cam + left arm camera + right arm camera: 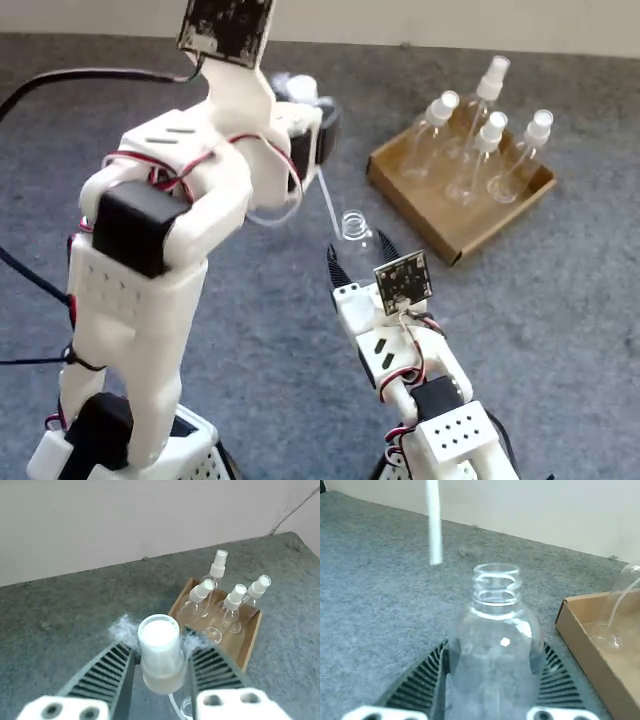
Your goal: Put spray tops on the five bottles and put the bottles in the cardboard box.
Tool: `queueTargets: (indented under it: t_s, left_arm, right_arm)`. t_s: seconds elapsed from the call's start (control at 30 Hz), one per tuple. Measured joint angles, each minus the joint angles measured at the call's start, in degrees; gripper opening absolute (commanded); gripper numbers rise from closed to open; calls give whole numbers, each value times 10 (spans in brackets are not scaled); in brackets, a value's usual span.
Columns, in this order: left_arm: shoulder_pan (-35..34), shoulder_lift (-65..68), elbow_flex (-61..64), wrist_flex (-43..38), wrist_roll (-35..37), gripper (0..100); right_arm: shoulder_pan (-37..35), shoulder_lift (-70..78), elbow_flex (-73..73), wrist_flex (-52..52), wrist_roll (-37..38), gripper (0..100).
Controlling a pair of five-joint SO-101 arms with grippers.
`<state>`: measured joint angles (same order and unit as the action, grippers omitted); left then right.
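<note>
My right gripper (360, 252) is shut on an upright clear bottle (494, 645) with an uncapped threaded neck (353, 224), just left of the cardboard box (420, 205). My left gripper (160, 667) is shut on a white spray top (159, 652), held above and left of that bottle. Its dip tube (327, 203) hangs down with its end beside the bottle's mouth, and the same tube (434, 522) shows in the right wrist view. Several capped bottles (490, 140) stand in the box; they appear as bottles (225, 600) in the left wrist view.
Grey carpet (560, 330) covers the table, with open room right of and in front of the box. The left arm's large white body (160, 280) rises at the left. A pale wall (125, 520) lies behind the table's far edge.
</note>
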<state>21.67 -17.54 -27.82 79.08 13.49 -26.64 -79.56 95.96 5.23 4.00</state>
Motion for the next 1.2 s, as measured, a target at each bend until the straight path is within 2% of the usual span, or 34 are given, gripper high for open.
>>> queueTargets:
  t_s: [0.43, 0.83, 1.2]
  left_arm:
    - [-10, 0, 135, -146, 0, 14]
    - [26, 1, 154, -149, 0, 12]
    - [0, -76, 154, -149, 0, 11]
  right_arm:
    - [2, 1, 0, 1, 0, 135]
    - [0, 1, 0, 1, 0, 135]
    - [0, 1, 0, 1, 0, 135]
